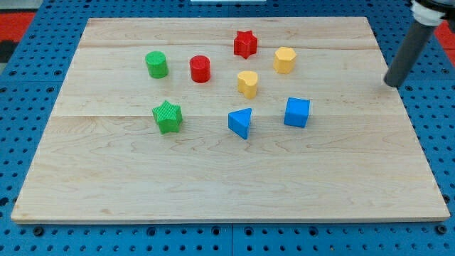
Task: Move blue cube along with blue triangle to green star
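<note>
The blue cube (297, 112) sits right of the board's middle. The blue triangle (241, 121) lies just to its left, a short gap between them. The green star (168, 116) lies further left, at about the same height in the view. My tip (392, 84) is at the board's right edge, up and to the right of the blue cube, well apart from every block.
A green cylinder (156, 64), red cylinder (200, 69), red star (245, 44), yellow hexagon (284, 60) and yellow heart (248, 83) lie in the upper half of the wooden board (227, 185). A blue pegboard surrounds it.
</note>
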Controlling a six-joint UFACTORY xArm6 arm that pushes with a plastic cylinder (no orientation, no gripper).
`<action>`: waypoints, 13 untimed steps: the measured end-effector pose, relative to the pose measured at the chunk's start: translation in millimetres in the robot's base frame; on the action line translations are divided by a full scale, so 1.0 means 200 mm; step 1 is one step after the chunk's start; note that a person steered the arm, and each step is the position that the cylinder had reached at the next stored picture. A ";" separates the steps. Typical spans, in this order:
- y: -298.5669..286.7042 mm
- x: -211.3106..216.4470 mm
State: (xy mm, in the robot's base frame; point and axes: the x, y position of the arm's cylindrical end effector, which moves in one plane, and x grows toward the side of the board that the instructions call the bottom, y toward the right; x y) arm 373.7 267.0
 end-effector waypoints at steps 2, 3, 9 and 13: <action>-0.31 -0.03; -0.32 -0.03; -0.36 0.23; -0.94 0.33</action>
State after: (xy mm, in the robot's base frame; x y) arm 439.3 79.9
